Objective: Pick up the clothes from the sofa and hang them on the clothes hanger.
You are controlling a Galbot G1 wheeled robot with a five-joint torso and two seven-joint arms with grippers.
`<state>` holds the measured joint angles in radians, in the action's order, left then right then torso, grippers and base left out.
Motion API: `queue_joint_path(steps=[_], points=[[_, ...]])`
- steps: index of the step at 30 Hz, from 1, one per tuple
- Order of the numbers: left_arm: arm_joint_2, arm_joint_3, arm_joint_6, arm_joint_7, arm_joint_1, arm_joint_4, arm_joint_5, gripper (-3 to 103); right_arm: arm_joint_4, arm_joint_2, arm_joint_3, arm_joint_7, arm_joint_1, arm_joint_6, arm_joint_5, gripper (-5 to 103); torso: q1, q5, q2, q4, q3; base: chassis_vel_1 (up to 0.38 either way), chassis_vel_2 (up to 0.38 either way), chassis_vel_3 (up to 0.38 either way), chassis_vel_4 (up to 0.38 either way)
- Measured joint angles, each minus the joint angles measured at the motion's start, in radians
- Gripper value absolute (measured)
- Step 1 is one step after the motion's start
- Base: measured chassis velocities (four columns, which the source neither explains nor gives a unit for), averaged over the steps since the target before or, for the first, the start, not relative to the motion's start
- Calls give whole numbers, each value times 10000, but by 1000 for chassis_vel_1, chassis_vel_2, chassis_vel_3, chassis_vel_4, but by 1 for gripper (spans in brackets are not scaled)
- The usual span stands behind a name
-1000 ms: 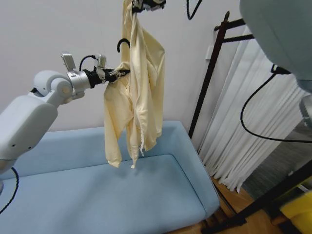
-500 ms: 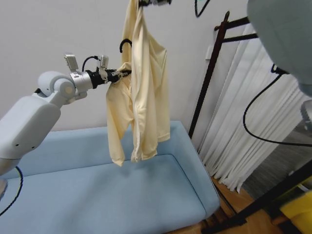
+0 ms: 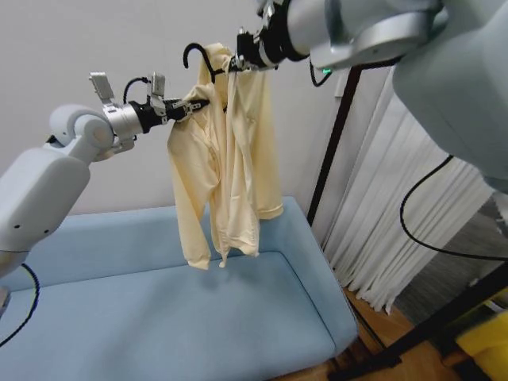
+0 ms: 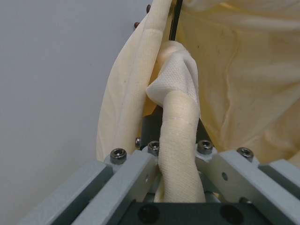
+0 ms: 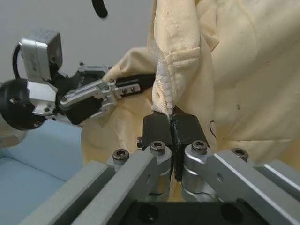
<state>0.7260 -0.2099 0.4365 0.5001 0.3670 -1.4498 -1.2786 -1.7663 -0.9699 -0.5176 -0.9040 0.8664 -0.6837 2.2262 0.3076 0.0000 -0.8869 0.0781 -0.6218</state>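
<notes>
Left gripper (image 3: 194, 103) is clamped down on a rolled fold of the cream jacket (image 3: 230, 175), grabbing the shoulder from the jacket's 9 o'clock side. In the left wrist view its fingers (image 4: 129, 164) squeeze that roll of fabric from both sides with barely any gap. Right gripper (image 3: 238, 44) comes in from about 1 o'clock, up at the collar. Its black pads (image 5: 157, 126) are pressed together with the zipper edge pinched between them.

So the jacket's up in the air between the two, in front of the wall and well clear of the blue sofa (image 3: 159, 325) below. Long axis runs straight 12 to 6: collar at the top, with the hem and one sleeve dangling toward the seat. A black hanger (image 3: 194, 54) pokes its hook out at the top, curling over toward 9 o'clock. I think the rest of it sits inside the shoulders, but the fabric covers it, so not certain.

Dark rack (image 3: 337, 135) stands off at the jacket's 3 o'clock, not touching it, with a white curtain (image 3: 397, 222) beyond.
</notes>
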Motion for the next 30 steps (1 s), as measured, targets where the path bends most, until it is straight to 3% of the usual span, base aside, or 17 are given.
queue_joint_path(steps=[7, 10, 17, 20, 23, 24, 25, 28, 30], points=[[-147, -331, 25, 47, 549, -457, -126, 3, 265, 65, 50, 754, -599, 71, -1269, 1, 1, 3, 0, -3, 0, 0, 0, 0, 0], [-242, -667, 26, 453, 995, -358, -145, 3, 283, 221, 94, 1221, -734, -30, -1661, -2, 0, 3, 0, -2, 0, 0, 0, 0, 0], [-197, -1150, 22, 1152, 1558, 298, -116, 3, 71, 732, -71, 1843, -698, -178, -1966, 19, 1, 1, 0, -3, -1, 0, 0, 0, 0], [-31, -1444, 48, 1955, 2060, 948, 32, 3, -176, 1155, -246, 2199, -601, -313, -2012, 36, 0, 2, 0, 0, 0, 0, 0, 0, 0], [41, -1561, 76, 2187, 2250, 1177, 88, 3, -307, 1276, -300, 2266, -593, -334, -2012, 36, 0, 2, 0, 0, 0, 0, 0, 0, 0], [186, -1755, 110, 2619, 2554, 1567, 234, 3, -525, 1426, -348, 2317, -600, -352, -1999, 46, 0, 2, -1, -1, 0, 0, 0, 0, 0], [499, -2000, 26, 3605, 2970, 2401, 1049, 3, -920, 1631, -363, 2332, -614, -356, -1975, 57, 0, 3, -2, 0, 0, 0, 0, 0, 0], [740, -2199, -103, 4335, 3286, 3095, 1591, 3, -1263, 1874, -389, 2402, -526, -356, -1954, 73, 1, 0, -1, -2, 0, 0, 0, 0, 0], [798, -2234, -119, 4522, 3374, 3249, 1720, 3, -1356, 1959, -401, 2444, -481, -356, -1950, 73, 1, 0, -2, -3, 0, 0, 0, 0, 0]])
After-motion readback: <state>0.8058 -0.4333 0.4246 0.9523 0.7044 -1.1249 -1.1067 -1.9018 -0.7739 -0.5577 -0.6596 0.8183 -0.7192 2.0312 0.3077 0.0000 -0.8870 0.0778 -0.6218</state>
